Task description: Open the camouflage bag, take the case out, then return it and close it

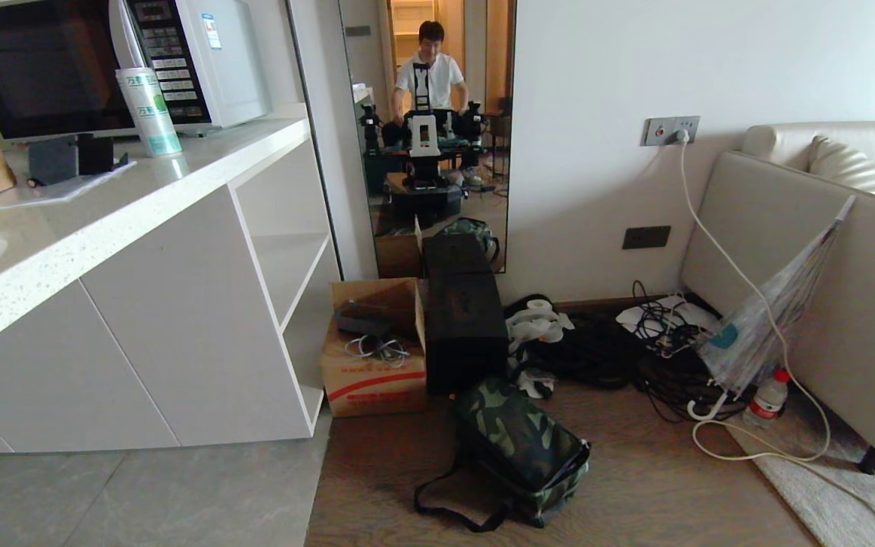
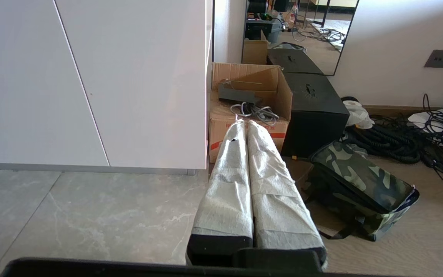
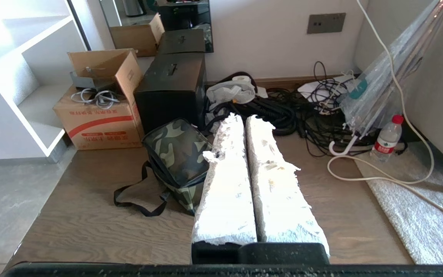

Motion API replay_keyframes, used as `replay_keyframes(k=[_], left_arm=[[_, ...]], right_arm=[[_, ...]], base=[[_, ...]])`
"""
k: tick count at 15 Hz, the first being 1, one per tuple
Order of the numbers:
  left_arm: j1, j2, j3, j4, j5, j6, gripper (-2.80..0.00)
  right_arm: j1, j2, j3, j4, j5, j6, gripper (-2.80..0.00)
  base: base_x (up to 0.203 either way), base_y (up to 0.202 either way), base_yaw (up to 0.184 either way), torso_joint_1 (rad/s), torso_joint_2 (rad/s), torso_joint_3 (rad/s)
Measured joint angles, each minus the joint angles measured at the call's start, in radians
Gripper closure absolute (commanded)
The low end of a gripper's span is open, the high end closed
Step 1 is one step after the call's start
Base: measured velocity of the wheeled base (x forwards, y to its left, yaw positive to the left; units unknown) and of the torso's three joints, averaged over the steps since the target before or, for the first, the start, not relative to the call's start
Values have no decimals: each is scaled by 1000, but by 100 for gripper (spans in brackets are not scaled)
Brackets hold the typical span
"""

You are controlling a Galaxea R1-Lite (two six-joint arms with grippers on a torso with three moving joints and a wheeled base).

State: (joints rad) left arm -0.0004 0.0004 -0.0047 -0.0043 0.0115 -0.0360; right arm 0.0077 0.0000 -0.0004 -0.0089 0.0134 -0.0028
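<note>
Both grippers are clenched on nothing: the left gripper [image 2: 247, 124] and the right gripper [image 3: 243, 118] each show their wrapped fingers pressed together, hanging above the floor [image 1: 658, 486] and well apart from the camouflage bag [image 1: 522, 447]. That bag lies closed on the wooden floor just in front of the taller black box [image 1: 465, 333], beside the cardboard box [image 1: 374, 365], its black strap [image 1: 449, 507] trailing toward the robot. No case shows; presumably it is inside. Opening has not begun. To do it well, I would lower toward the bag, part one gripper's fingers, and find the zipper pull along the black trim while avoiding the loose strap.
</note>
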Motion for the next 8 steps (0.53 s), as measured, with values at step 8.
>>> replay_keyframes(k=[8], left_arm=[[0, 0, 0, 0, 2, 10, 0]], right_arm=[[0, 0, 0, 0, 0, 0, 0]], base=[[0, 0, 0, 0, 0, 0]])
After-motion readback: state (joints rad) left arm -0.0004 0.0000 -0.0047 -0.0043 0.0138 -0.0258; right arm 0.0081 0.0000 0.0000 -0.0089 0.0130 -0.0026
